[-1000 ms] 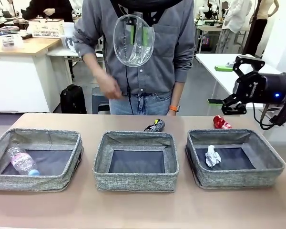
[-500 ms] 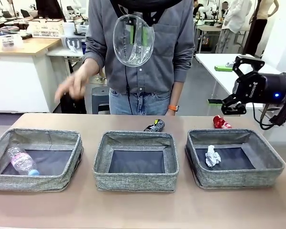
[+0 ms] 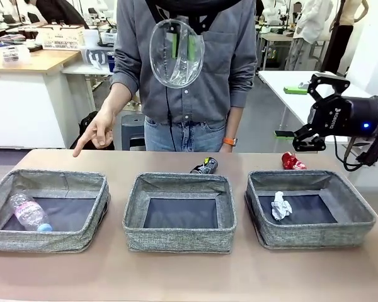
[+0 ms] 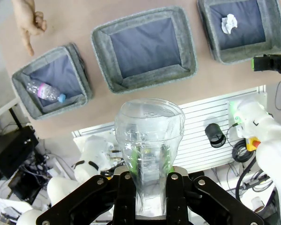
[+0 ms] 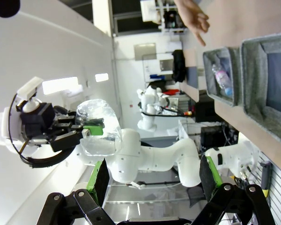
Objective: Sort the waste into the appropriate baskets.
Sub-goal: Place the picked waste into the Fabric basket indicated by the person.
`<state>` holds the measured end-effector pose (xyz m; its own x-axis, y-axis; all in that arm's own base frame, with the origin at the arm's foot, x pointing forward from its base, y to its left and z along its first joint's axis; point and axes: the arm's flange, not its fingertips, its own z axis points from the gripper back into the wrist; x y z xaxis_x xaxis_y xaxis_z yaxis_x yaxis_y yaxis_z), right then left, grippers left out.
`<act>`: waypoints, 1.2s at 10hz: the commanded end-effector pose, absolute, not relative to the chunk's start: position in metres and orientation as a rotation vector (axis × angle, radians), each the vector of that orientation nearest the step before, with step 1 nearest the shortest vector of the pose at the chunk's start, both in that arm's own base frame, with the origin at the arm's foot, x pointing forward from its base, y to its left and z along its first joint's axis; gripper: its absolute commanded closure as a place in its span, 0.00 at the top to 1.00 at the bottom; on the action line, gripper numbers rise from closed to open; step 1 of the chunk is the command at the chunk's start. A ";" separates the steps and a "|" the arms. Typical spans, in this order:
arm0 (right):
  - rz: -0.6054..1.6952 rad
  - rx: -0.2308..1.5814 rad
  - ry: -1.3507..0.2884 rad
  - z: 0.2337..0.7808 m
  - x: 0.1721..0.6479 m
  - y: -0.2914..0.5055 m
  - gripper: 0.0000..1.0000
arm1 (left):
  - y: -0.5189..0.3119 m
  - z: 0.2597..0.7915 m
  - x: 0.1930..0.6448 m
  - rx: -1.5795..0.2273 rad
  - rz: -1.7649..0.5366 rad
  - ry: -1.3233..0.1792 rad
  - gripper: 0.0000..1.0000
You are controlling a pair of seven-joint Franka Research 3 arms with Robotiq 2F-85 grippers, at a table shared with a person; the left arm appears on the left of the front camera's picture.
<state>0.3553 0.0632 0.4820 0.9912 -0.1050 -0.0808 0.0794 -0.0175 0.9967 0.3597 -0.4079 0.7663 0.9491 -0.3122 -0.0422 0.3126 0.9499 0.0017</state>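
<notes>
Clear plastic cup (image 3: 175,70) hangs high above the middle basket (image 3: 179,242), its narrow end clamped in the left tool (image 4: 149,161) and its mouth pointing away from the tool. A person's hand (image 3: 94,133) points down beyond the left basket (image 3: 47,239), next to the middle one, which holds a plastic bottle (image 3: 30,212). The right basket (image 3: 315,236), on the middle one's other side, holds a paper ball (image 3: 280,206). A black can (image 3: 205,166) lies on the tabletop (image 3: 189,277) just behind the middle basket, a red can (image 3: 293,162) farther right. The right tool (image 3: 296,107) waits above that side, jaws wide apart, holding nothing. The cup looks feather-light, thin-walled and slick. It would likely buckle under a hard squeeze, so it is best held gently near its stiffer base or rim.
</notes>
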 end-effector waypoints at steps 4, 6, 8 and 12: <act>-0.140 1.578 -0.018 0.482 0.355 0.063 1.00 | -0.363 0.730 0.362 0.045 -0.398 -0.023 0.21; -0.140 1.578 -0.018 0.482 0.355 0.063 1.00 | -0.311 0.695 0.348 0.076 -0.419 -0.026 0.21; -0.140 1.578 -0.018 0.482 0.355 0.063 1.00 | -0.228 0.655 0.337 0.150 -0.368 -0.004 0.21; -0.140 1.578 -0.018 0.482 0.355 0.063 1.00 | -0.111 0.541 0.364 -0.003 -0.272 0.183 0.21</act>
